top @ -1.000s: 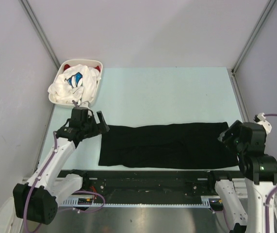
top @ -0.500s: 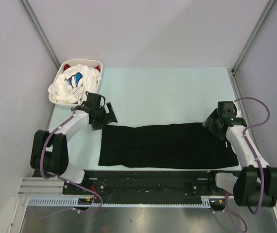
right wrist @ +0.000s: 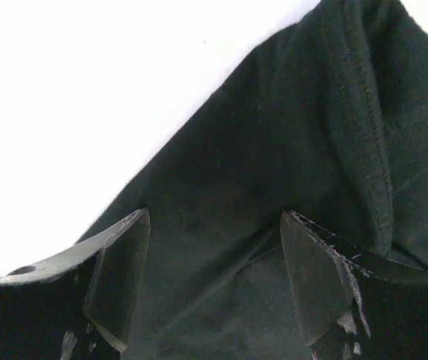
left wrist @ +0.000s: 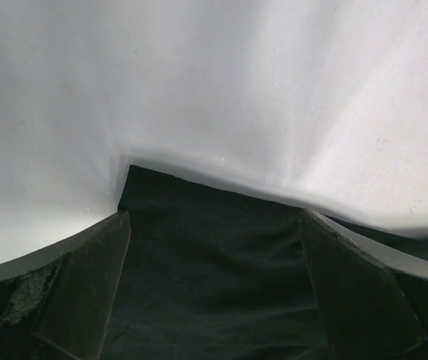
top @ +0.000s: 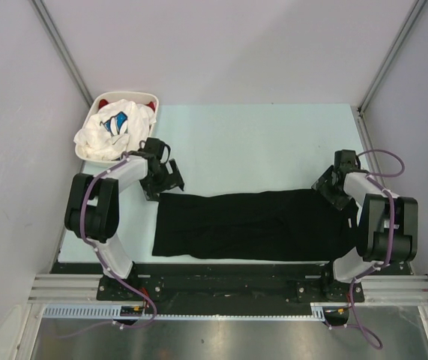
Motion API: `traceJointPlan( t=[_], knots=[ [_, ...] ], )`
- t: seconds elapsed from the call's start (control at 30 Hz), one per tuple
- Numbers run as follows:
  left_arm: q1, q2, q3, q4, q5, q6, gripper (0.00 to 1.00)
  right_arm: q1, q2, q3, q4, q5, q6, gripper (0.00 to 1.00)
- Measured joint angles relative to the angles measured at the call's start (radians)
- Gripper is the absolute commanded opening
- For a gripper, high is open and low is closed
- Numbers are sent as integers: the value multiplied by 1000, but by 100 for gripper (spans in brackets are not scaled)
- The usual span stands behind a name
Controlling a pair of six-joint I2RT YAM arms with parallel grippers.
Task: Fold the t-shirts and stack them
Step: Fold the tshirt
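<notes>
The black t-shirt (top: 255, 223), seemingly folded once, is laid in the lower middle with its upper corners straddled by the spread left gripper (top: 167, 184) and right gripper (top: 327, 187), while the other t-shirts (top: 105, 135) are left unfolded in the upper-left basket (top: 150, 97).

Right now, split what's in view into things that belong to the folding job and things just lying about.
Belongs to the job: black t-shirt, flat on the table; white t-shirt with blue print; red t-shirt, barely showing.
Just lying about: white basket, which holds the white and red tees.
</notes>
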State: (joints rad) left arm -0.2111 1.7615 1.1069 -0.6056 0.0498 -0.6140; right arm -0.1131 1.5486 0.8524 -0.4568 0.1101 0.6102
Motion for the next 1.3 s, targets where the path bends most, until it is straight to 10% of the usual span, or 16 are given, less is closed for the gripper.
traceJointPlan(
  t=[0.27, 0.47, 0.6, 0.8, 1.3],
  knots=[
    [0, 19, 22, -25, -4, 2, 91, -38, 88, 90, -36, -42, 3, 75],
    [0, 21, 20, -32, -14, 13, 43, -37, 137, 148, -98, -43, 2, 68],
    [0, 26, 10, -21, -9, 15, 0, -32, 148, 156, -119, -14, -8, 39],
    [1, 27, 2, -6, 6, 20, 0, -32, 153, 156, -132, 37, -19, 0],
    [23, 70, 59, -46, 28, 21, 0, -10, 230, 257, -160, 50, -20, 0]
  ],
)
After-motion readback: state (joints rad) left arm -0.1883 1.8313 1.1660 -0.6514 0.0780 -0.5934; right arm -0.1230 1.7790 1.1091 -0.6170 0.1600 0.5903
